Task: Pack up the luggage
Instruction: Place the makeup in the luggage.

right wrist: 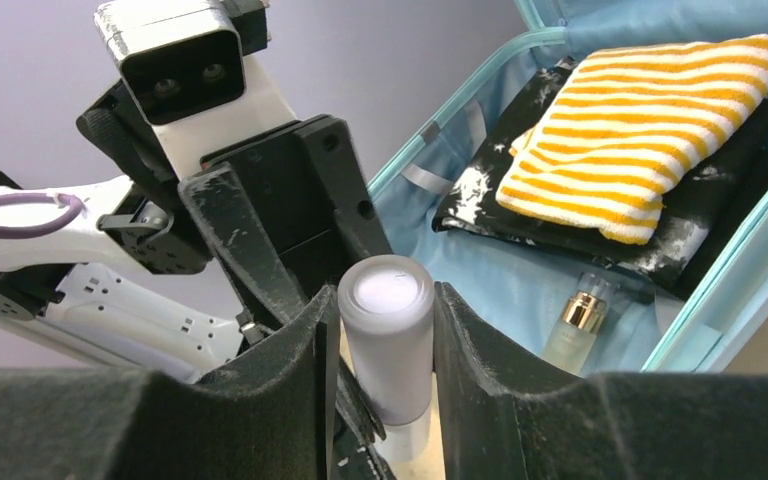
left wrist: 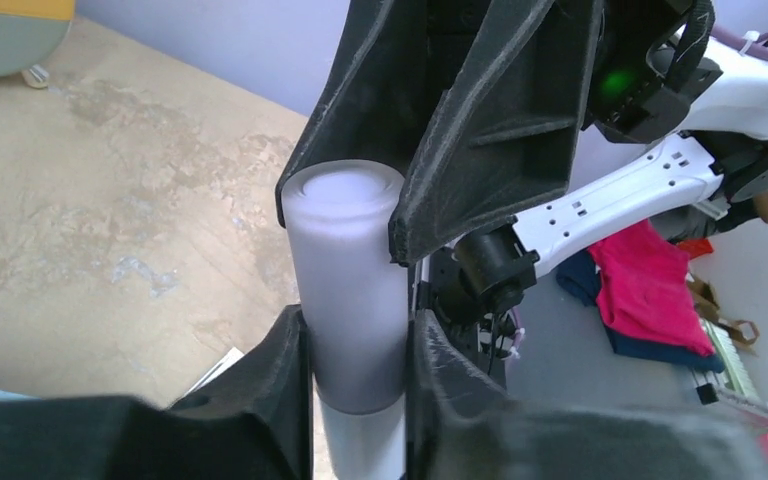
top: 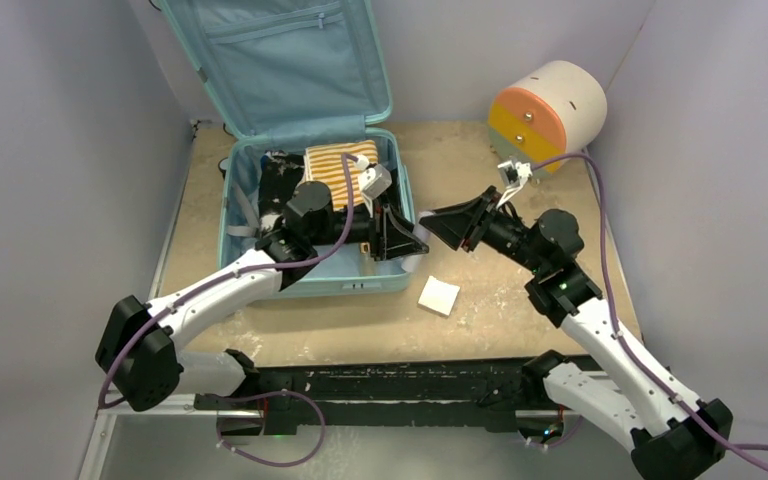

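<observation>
A frosted white cylindrical bottle (top: 421, 240) hangs upright over the table, just right of the luggage (top: 228, 215), a pale teal suitcase lying open with its lid up. My left gripper (left wrist: 355, 330) is shut on one end of the bottle (left wrist: 348, 290), both fingers pressed to its sides. From the opposite side my right gripper (right wrist: 387, 310) is shut on the other end of the bottle (right wrist: 388, 345). Inside the luggage (right wrist: 720, 300) lie a yellow-striped towel (right wrist: 640, 130) on a black garment (right wrist: 480, 200) and a small gold-capped bottle (right wrist: 578, 325).
A flat white square (top: 439, 296) lies on the table in front of the two grippers. The round cream drawer unit (top: 550, 105) with orange and yellow fronts stands at the back right. Grey walls close in both sides.
</observation>
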### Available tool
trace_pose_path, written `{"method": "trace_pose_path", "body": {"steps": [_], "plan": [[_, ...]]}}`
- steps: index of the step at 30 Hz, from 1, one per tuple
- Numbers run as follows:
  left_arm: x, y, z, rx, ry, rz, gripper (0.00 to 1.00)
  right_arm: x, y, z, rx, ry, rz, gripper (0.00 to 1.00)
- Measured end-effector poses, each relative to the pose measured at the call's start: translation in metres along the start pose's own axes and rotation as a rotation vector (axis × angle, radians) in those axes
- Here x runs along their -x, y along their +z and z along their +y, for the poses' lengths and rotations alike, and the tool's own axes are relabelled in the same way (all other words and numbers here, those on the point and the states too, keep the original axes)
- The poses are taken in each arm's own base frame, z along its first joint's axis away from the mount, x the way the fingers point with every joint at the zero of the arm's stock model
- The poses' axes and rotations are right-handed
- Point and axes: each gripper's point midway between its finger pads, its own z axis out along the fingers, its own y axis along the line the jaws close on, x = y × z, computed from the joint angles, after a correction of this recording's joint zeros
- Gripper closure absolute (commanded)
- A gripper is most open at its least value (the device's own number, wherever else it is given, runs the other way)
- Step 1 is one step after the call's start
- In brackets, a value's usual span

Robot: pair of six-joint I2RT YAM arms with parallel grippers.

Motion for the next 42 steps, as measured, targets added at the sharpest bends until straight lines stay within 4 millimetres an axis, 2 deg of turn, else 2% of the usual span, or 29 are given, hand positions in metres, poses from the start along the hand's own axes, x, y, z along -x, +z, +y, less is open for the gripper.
{"method": "trace_pose_path", "body": {"steps": [3,4,7,10,12,15,19,22,26,29,31,34,38,42], "plan": [[-0.001,0.0,0.0,0.005,-0.007,0.006,1.0,-0.001,-0.001,0.0,0.002,-0.003,-0.002,0.43],[-0.002,0.0,0.001,0.008,-0.009,0.009,1.0,-0.001,-0.001,0.0,0.002,-0.002,0.001,0.31],[-0.008,-0.001,0.007,0.049,-0.015,0.028,1.0,-0.002,-0.004,0.002,0.001,0.005,0.003,0.13],[-0.02,-0.01,0.024,0.171,-0.024,0.073,1.0,-0.003,-0.012,-0.001,-0.047,-0.009,0.011,0.11],[-0.028,-0.026,0.041,0.313,-0.018,0.109,1.0,0.0,-0.02,-0.004,-0.104,-0.026,0.007,0.11],[-0.032,-0.057,0.072,0.559,0.03,0.162,1.0,0.003,-0.037,-0.011,-0.195,-0.049,-0.011,0.12],[-0.041,-0.112,0.116,0.916,0.108,0.273,1.0,-0.005,-0.055,-0.029,-0.313,-0.054,-0.003,0.13],[-0.06,-0.147,0.139,1.089,0.101,0.398,1.0,-0.024,-0.063,-0.052,-0.402,-0.038,0.035,0.14],[-0.093,-0.171,0.164,1.219,0.057,0.561,1.0,-0.06,-0.072,-0.085,-0.5,0.004,0.111,0.15],[-0.118,-0.183,0.178,1.27,0.008,0.653,1.0,-0.083,-0.076,-0.102,-0.545,0.037,0.162,0.16],[-0.127,-0.186,0.183,1.286,-0.023,0.677,1.0,-0.095,-0.077,-0.111,-0.569,0.054,0.195,0.16],[-0.132,-0.184,0.189,1.297,-0.062,0.677,1.0,-0.104,-0.076,-0.119,-0.59,0.069,0.226,0.16],[-0.133,-0.172,0.197,1.3,-0.123,0.652,1.0,-0.109,-0.075,-0.124,-0.606,0.077,0.248,0.16],[-0.15,-0.163,0.197,1.293,-0.229,0.643,1.0,-0.113,-0.076,-0.129,-0.62,0.078,0.251,0.16]]}}
